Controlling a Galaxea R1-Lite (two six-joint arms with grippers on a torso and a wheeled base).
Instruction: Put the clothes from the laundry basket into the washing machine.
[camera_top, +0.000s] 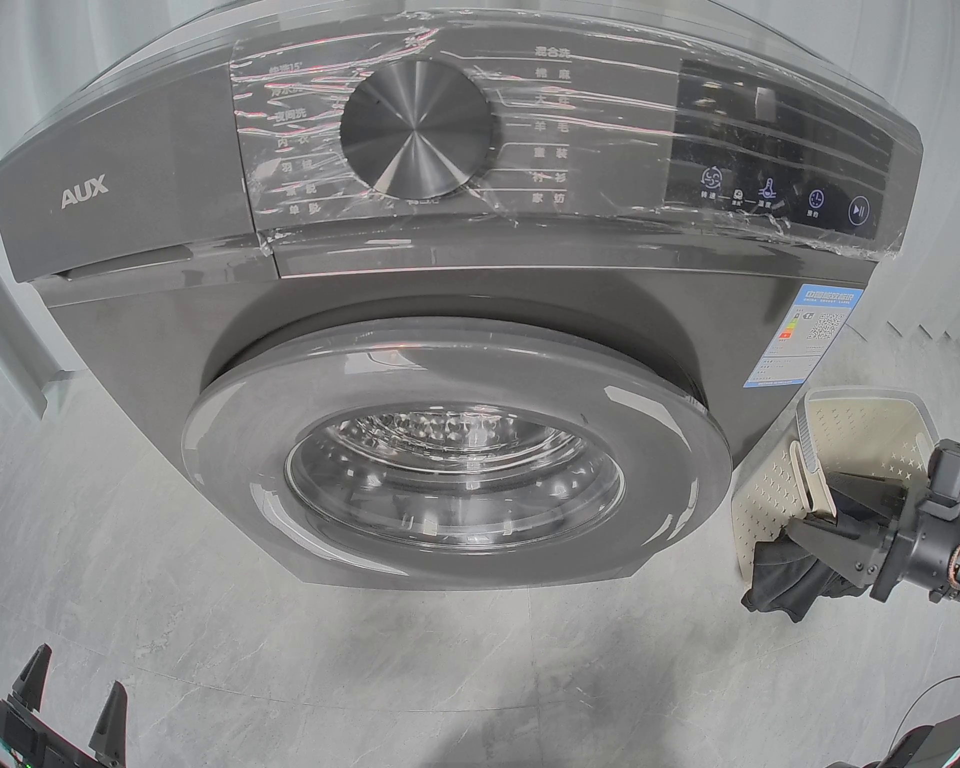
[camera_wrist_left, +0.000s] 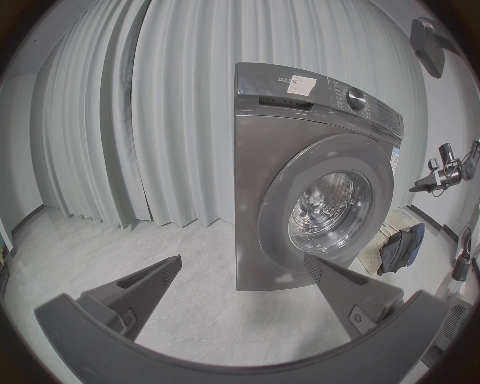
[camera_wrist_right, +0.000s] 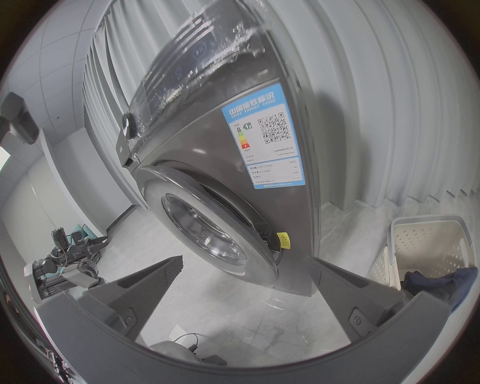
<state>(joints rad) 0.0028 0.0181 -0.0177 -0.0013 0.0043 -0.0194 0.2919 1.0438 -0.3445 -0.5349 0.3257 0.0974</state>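
The grey washing machine (camera_top: 470, 300) stands straight ahead, its round glass door (camera_top: 455, 470) slightly ajar. At its right side on the floor sits the cream perforated laundry basket (camera_top: 870, 430) (camera_wrist_left: 372, 245) (camera_wrist_right: 430, 240). Dark clothes (camera_top: 790, 580) (camera_wrist_left: 400, 247) (camera_wrist_right: 440, 285) hang over its near rim. My right gripper (camera_top: 812, 505) (camera_wrist_right: 242, 260) hovers open just above the basket and the clothes, holding nothing. Low at the near left, my left gripper (camera_top: 78, 670) (camera_wrist_left: 241, 257) is open and empty, well short of the machine.
Pale grey tiled floor (camera_top: 450, 660) spreads in front of the machine. White pleated curtains (camera_wrist_left: 150, 125) hang behind it. Some equipment on a stand (camera_wrist_right: 65, 255) sits far off across the room, and a cable (camera_wrist_right: 195, 345) lies on the floor.
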